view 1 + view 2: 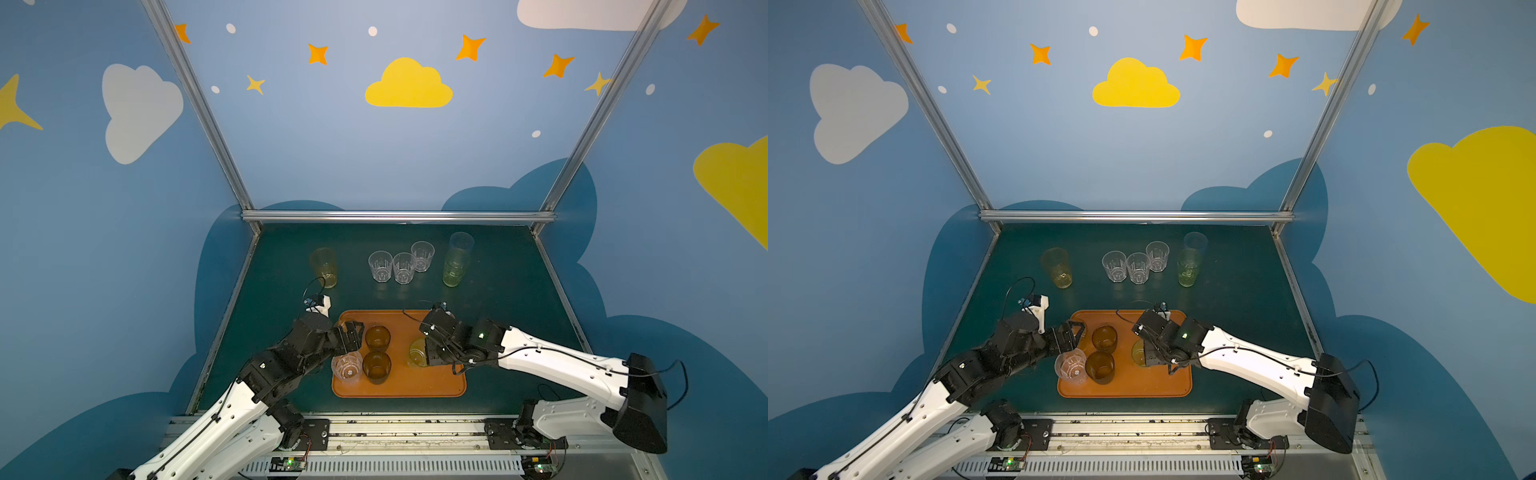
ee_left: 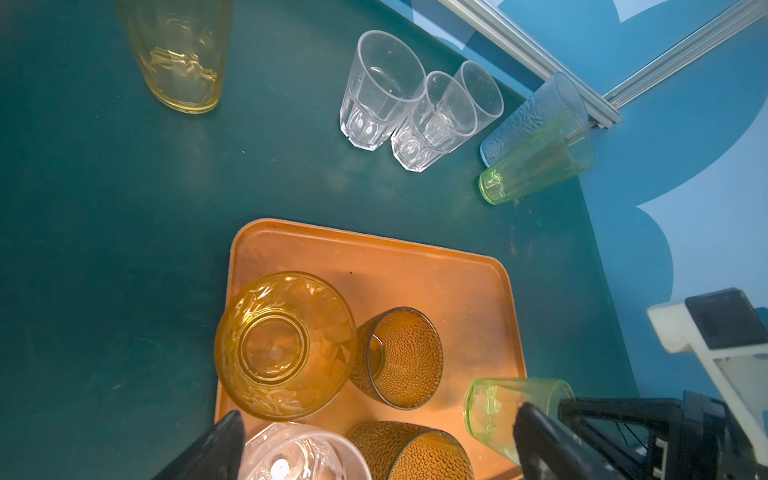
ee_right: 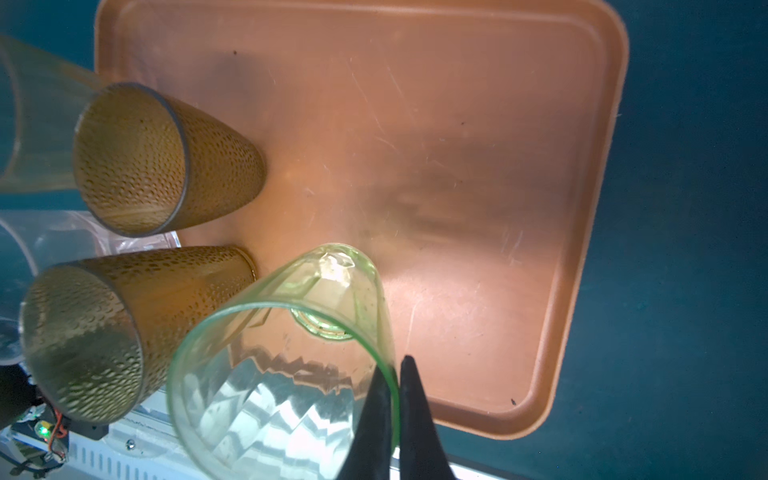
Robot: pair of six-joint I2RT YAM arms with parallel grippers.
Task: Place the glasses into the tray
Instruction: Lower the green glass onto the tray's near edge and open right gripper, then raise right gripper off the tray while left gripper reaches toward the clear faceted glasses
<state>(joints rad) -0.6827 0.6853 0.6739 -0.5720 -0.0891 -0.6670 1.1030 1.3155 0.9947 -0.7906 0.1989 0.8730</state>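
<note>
The plastic tray looks matt and scratched; the brown glasses are dimpled, the clear tumblers glossy.

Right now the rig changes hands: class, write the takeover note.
Left gripper open, empty, over the tray's left side. Right gripper shut on the yellow-green glass's rim, over the tray.
Done: short amber glass, two brown glasses and one clear glass stand in the tray.
Left: release the yellow-green glass; then six on the table: tall amber glass, three clear faceted glasses, tall green glass, tall greyish glass.
</note>
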